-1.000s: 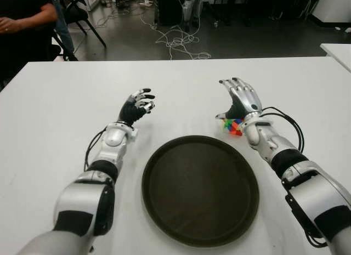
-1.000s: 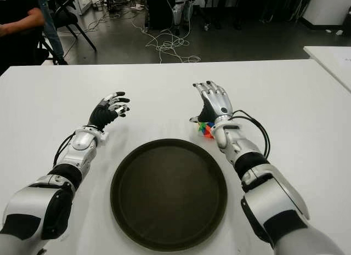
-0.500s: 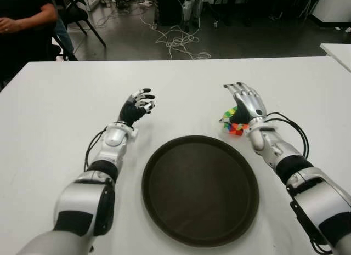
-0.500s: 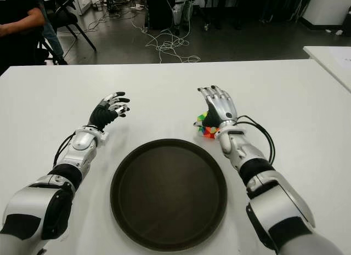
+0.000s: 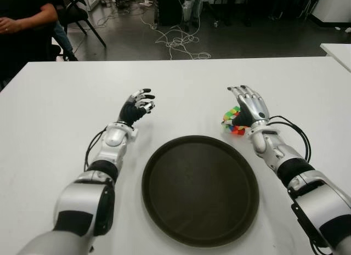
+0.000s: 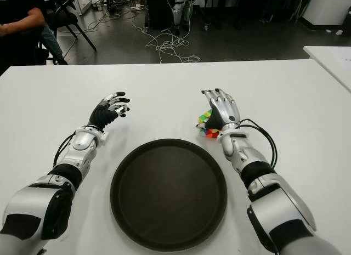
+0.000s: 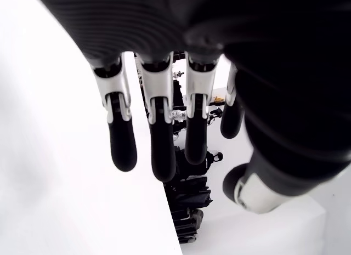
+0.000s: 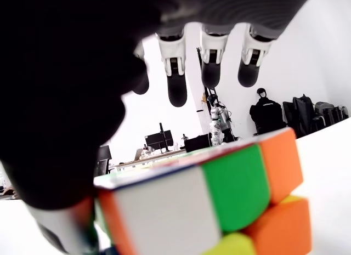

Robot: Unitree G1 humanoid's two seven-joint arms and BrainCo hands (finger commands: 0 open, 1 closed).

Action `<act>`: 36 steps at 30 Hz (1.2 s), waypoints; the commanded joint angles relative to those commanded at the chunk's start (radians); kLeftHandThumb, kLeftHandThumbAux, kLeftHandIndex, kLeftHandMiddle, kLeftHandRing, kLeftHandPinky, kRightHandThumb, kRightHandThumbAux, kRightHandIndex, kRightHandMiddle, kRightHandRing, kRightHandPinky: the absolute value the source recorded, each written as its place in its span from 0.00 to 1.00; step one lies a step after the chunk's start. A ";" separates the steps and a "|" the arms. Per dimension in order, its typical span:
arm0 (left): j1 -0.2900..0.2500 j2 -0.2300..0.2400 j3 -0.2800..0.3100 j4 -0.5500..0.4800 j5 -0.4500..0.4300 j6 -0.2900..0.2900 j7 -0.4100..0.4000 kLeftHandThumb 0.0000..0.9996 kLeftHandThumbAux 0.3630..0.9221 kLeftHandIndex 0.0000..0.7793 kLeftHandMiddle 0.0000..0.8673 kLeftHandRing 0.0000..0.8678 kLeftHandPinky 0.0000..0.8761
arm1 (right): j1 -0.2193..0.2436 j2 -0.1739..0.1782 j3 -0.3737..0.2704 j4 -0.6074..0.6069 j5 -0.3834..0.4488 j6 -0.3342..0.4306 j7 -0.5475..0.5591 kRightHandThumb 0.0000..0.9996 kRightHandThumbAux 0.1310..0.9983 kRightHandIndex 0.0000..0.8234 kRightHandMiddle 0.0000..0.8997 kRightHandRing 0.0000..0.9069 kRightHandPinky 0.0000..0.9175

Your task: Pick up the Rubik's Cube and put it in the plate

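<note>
The Rubik's Cube [image 5: 233, 122] sits against the right hand's [image 5: 249, 108] palm, thumb touching it, fingers [image 8: 176, 79] extended above, unclosed

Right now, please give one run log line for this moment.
right hand: open beside Rubik's Cube | left hand: idle, open | plate: empty

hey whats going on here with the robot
The right robot hand is against the Rubik's Cube on the white table, fingers extended above it, not closed around it. The dark round plate lies empty just in front. The left robot hand is open, left of the plate.
</note>
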 joint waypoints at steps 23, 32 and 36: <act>0.000 0.003 -0.016 0.000 0.017 -0.013 0.012 0.21 0.61 0.26 0.33 0.38 0.42 | 0.037 0.028 0.022 0.008 -0.009 0.020 0.024 0.00 0.77 0.01 0.02 0.03 0.06; 0.000 0.002 -0.016 0.000 0.017 -0.022 0.020 0.19 0.59 0.26 0.32 0.38 0.43 | 0.043 0.059 0.040 0.044 -0.014 0.005 -0.003 0.00 0.79 0.06 0.07 0.08 0.11; -0.001 0.002 -0.018 0.000 0.019 -0.019 0.023 0.20 0.61 0.26 0.32 0.38 0.43 | 0.056 0.085 0.055 0.067 -0.020 -0.004 -0.038 0.00 0.81 0.08 0.10 0.12 0.16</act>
